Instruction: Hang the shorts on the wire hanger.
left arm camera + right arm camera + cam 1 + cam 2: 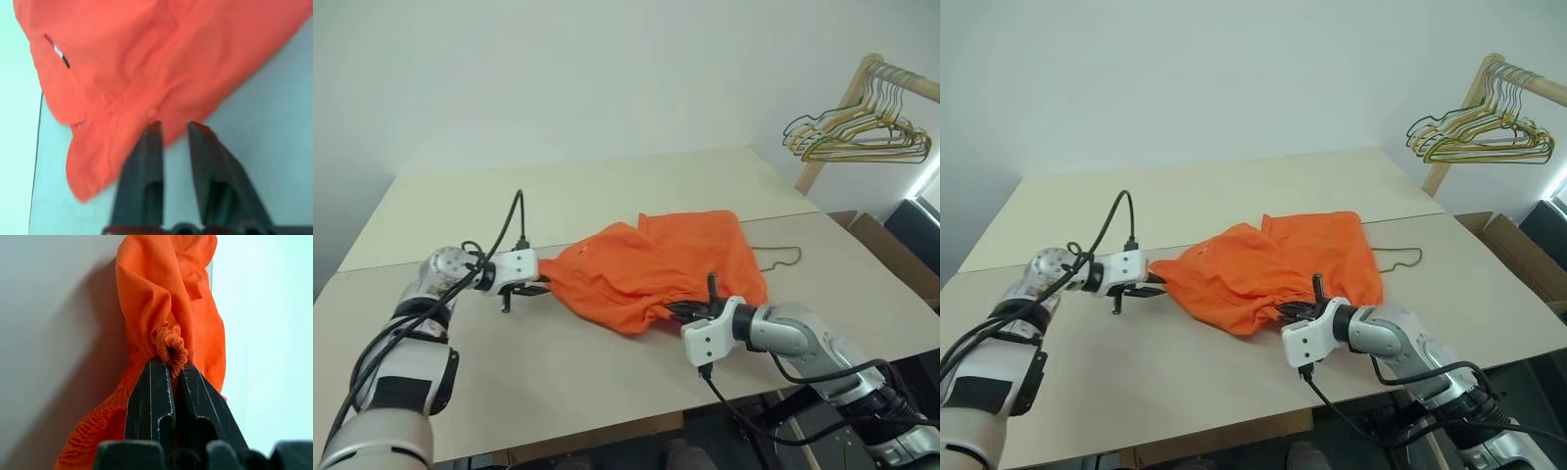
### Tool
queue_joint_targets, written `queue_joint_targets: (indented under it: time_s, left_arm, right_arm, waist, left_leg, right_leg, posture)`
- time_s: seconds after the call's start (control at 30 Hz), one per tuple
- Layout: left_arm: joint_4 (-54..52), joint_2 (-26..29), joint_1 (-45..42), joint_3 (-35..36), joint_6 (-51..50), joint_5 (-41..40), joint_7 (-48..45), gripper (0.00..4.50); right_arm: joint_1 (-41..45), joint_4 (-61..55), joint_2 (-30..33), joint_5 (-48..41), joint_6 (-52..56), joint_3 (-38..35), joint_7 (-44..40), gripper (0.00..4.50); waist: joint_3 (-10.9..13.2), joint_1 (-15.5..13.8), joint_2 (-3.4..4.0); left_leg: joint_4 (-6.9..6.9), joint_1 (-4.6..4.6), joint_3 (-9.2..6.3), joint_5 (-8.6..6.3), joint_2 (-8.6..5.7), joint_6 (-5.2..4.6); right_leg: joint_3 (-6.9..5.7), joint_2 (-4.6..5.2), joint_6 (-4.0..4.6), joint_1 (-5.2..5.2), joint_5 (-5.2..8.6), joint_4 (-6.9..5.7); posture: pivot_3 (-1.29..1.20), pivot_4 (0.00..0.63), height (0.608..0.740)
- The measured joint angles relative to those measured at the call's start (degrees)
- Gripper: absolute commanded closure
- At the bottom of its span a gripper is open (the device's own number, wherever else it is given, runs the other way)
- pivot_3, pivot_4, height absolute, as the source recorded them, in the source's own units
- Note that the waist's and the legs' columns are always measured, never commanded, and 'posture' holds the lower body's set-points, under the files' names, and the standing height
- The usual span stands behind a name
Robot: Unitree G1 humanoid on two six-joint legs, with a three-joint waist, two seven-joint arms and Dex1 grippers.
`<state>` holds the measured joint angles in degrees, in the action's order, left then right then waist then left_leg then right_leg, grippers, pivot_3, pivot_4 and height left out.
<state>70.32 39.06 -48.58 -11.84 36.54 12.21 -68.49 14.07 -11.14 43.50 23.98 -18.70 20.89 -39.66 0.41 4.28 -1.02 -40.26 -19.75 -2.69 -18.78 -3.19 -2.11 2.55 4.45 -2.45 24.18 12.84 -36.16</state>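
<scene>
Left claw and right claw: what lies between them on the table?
Only the shorts span between the left claw and right claw, as the left eye view shows; the table nearer is bare.

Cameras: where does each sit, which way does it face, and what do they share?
Left and right eye views: on the head, looking forward and down at the table, both arms, the shorts and the wire hanger.
Left wrist view: along the left gripper, fingers slightly apart at the shorts' edge.
Right wrist view: along the right gripper, shut on the gathered waistband.
Shared: every view shows the orange shorts on the table.
</scene>
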Motion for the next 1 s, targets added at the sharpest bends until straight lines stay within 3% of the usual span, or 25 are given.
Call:
queue_joint_targets:
  time_s: [0.2,0.7,1.0]
  left_arm:
    - [0.1,1.4,0.3,-0.9,1.5,2.4,0.4,0.58]
    - [-0.1,-8.0,0.0,-0.2,2.1,-0.1,-1.3,0.58]
    - [-0.6,-8.8,-0.2,-4.0,3.2,6.0,13.4,0.58]
  right_arm:
    - [-1.4,-0.3,0.7,-0.5,-0.5,-1.5,-0.3,4.50]
    - [-1.3,-0.6,-0.7,0.6,1.0,-1.6,-0.1,4.50]
    - [-1.2,-0.7,-1.6,0.7,1.7,-1.7,0.0,4.50]
  waist:
    - [0.0,-0.3,0.00]
    - [-0.1,0.0,0.07]
    - [-0.4,-0.3,0.29]
  left_leg:
    - [-0.06,0.00,-0.03,-0.01,-0.03,-0.02]
    - [-0.15,0.01,0.01,-0.04,-0.03,-0.06]
    - [-0.09,0.81,-0.08,-0.09,0.02,-0.15]
  right_leg:
    - [-0.03,0.01,-0.02,-0.06,-0.01,0.01]
    - [0.00,0.02,-0.05,-0.10,-0.03,0.00]
    - [-0.05,-0.02,-0.08,-1.06,0.00,0.12]
  posture:
    - [-0.13,0.000,0.740]
    - [-0.15,0.000,0.740]
    - [-0.15,0.000,0.740]
